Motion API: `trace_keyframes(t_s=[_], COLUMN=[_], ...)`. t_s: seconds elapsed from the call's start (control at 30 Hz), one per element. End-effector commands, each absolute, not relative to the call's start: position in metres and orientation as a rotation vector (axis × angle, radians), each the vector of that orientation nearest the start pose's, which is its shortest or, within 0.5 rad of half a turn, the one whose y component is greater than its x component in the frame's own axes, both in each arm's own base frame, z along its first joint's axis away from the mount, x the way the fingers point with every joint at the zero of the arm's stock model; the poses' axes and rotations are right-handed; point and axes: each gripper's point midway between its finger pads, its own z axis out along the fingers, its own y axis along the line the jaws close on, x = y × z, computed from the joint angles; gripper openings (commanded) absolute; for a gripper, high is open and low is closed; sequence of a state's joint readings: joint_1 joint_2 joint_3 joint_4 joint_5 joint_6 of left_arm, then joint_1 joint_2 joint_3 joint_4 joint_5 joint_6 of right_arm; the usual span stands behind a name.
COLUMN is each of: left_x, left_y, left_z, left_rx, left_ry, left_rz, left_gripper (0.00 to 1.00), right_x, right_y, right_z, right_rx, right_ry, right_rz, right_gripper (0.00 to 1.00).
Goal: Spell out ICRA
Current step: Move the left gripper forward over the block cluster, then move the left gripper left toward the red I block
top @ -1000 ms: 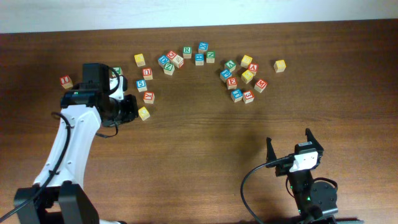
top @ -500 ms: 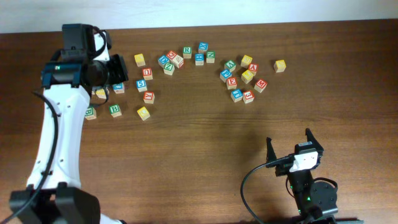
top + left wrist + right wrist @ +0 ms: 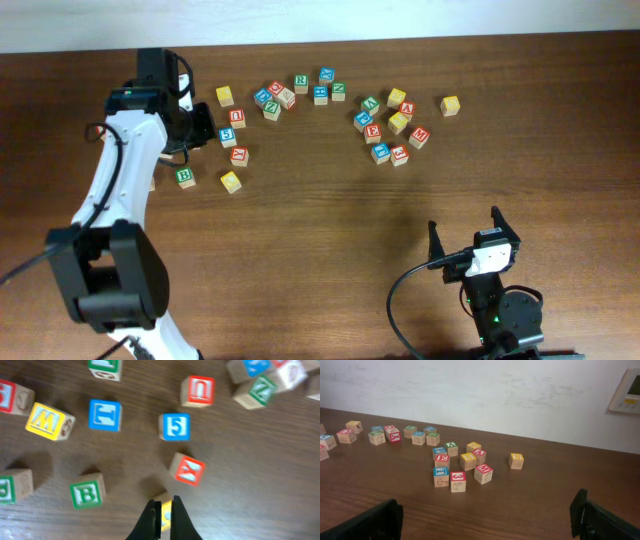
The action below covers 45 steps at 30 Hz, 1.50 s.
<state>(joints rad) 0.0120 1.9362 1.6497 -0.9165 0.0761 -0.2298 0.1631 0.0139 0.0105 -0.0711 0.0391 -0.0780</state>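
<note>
Dark wooden tabletop (image 3: 320,250) is carrying my scattered letter cubes, and none are lined up yet. The green-faced wooden R cube (image 3: 301,82) is sitting in the upper middle bunch. The red-faced wooden A cube (image 3: 406,109) is in the right bunch, well apart from it. I am not finding the red I, and I cannot tell which yellow cube is the C.

My left gripper (image 3: 162,502) is hovering pinched shut and empty over the table near the blue-faced wooden cubes. My right gripper (image 3: 464,222) is resting spread wide, holding nothing.

I judge I am choosing a first letter. Next I am needing to open the fingers and descend squarely without nudging the red-faced neighbour cube (image 3: 186,469).
</note>
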Motion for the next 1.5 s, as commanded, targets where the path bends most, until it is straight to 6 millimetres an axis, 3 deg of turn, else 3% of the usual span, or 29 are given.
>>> trace_keyframes(t_s=[0.0, 0.07, 0.13, 0.23, 0.33, 0.5, 0.57, 0.67, 0.87, 1.03, 1.2, 1.37, 1.43, 1.47], left_x=[0.465, 0.471, 0.478, 0.486, 0.493, 0.500, 0.500, 0.501, 0.507, 0.506, 0.505, 0.501, 0.499, 0.499], left_y=[0.000, 0.000, 0.000, 0.000, 0.000, -0.006, -0.013, -0.025, -0.038, -0.033, -0.017, -0.016, -0.019, -0.019], left_z=[0.087, 0.073, 0.060, 0.045, 0.037, 0.036, 0.037, 0.038, 0.042, 0.041, 0.038, 0.037, 0.037, 0.038], left_rx=[-0.336, -0.337, -0.337, -0.336, -0.334, -0.320, -0.307, -0.287, -0.253, -0.262, -0.290, -0.293, -0.291, -0.293], left_ry=[2.798, 2.805, 2.803, 2.797, 2.783, 2.761, 2.762, 2.760, 2.734, 2.738, 2.742, 2.759, 2.771, 2.771], left_rz=[-0.083, -0.082, -0.083, -0.083, -0.087, -0.131, -0.179, -0.263, -0.333, -0.285, -0.157, -0.154, -0.174, -0.186], left_gripper=[0.10, 0.15, 0.36, 0.46, 0.47, 0.27, 0.24, 0.28, 0.08, 0.08, 0.19, 0.29, 0.17, 0.04], right_x=[0.244, 0.244, 0.244, 0.244, 0.244, 0.244, 0.244, 0.244, 0.244, 0.244, 0.244, 0.244, 0.244, 0.244], right_y=[0.032, 0.032, 0.032, 0.032, 0.032, 0.032, 0.032, 0.032, 0.032, 0.032, 0.032, 0.032, 0.032, 0.032], right_z=[0.155, 0.155, 0.155, 0.155, 0.155, 0.155, 0.155, 0.155, 0.155, 0.155, 0.155, 0.155, 0.155, 0.155], right_rx=[-0.154, -0.154, -0.154, -0.154, -0.154, -0.154, -0.154, -0.154, -0.154, -0.154, -0.154, -0.154, -0.154, -0.154], right_ry=[1.644, 1.644, 1.644, 1.644, 1.644, 1.644, 1.644, 1.644, 1.644, 1.644, 1.644, 1.644, 1.644, 1.644], right_rz=[0.038, 0.038, 0.038, 0.038, 0.038, 0.038, 0.038, 0.038, 0.038, 0.038, 0.038, 0.038, 0.038, 0.038], right_gripper=[0.98, 0.98, 0.98, 0.98, 0.98, 0.98, 0.98, 0.98, 0.98, 0.98, 0.99, 0.98, 0.98, 0.98])
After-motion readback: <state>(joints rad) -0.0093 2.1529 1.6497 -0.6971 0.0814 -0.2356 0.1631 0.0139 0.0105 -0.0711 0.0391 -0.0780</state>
